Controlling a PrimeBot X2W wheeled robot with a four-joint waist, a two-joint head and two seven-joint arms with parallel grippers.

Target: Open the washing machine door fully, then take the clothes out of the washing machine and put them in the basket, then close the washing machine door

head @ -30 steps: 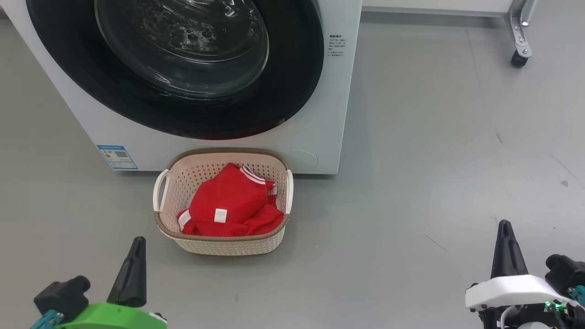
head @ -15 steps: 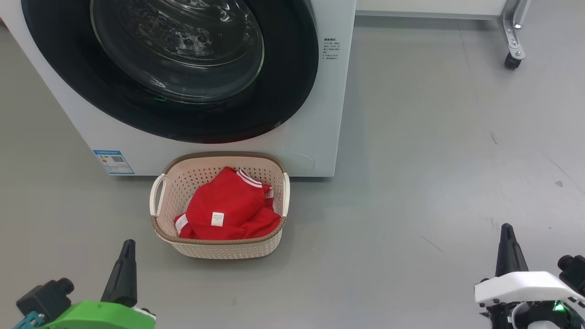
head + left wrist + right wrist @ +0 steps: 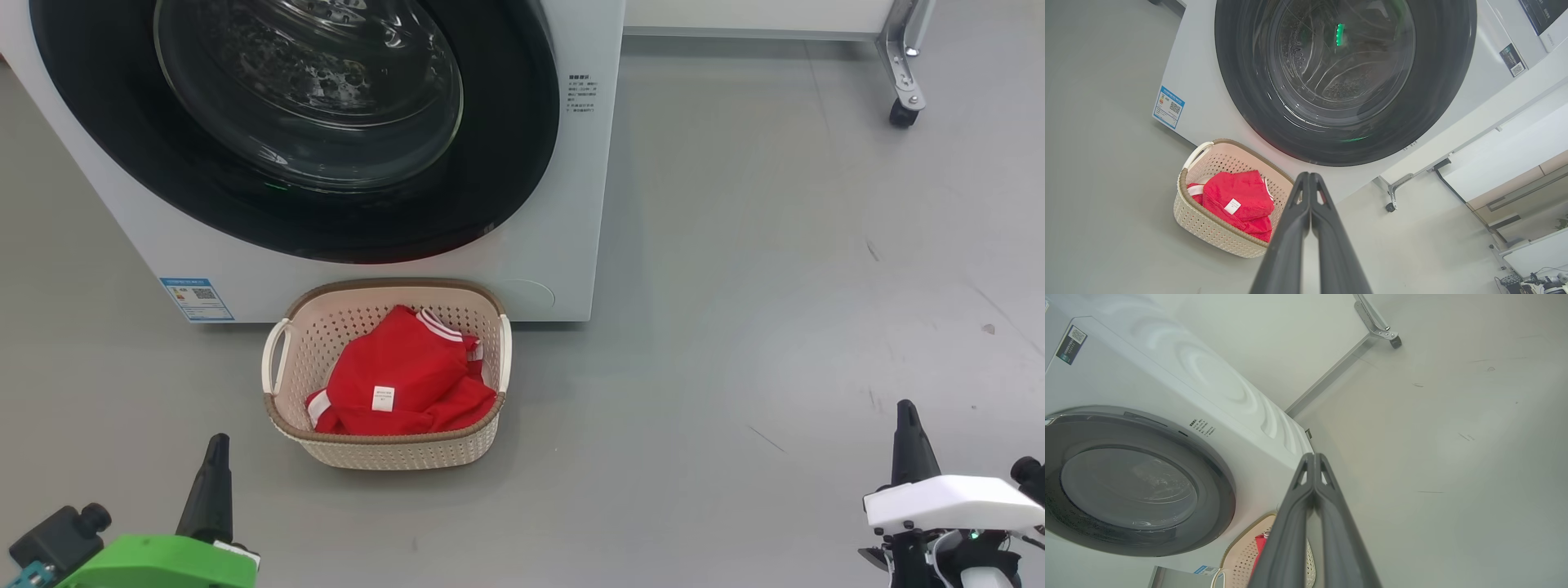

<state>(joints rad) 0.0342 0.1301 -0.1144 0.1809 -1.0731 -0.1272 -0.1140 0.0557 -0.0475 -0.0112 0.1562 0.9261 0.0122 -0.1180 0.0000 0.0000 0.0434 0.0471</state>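
washing machine door (image 3: 302, 106) looks shut, clothes (image 3: 400, 384) lie in basket (image 3: 408, 453) just before it; left pincer (image 3: 217, 447) and right pincer (image 3: 906, 412) closed, empty, well clear; last step seems done, only parking remains

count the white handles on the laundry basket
2. The left handle is on the basket side toward the robot's left; the right handle is on the opposite side. The whole rim shows, so none seems hidden.

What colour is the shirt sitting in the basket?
Bright red, with white striped trim and a small white tag. The clothes in the basket show best in the head view.
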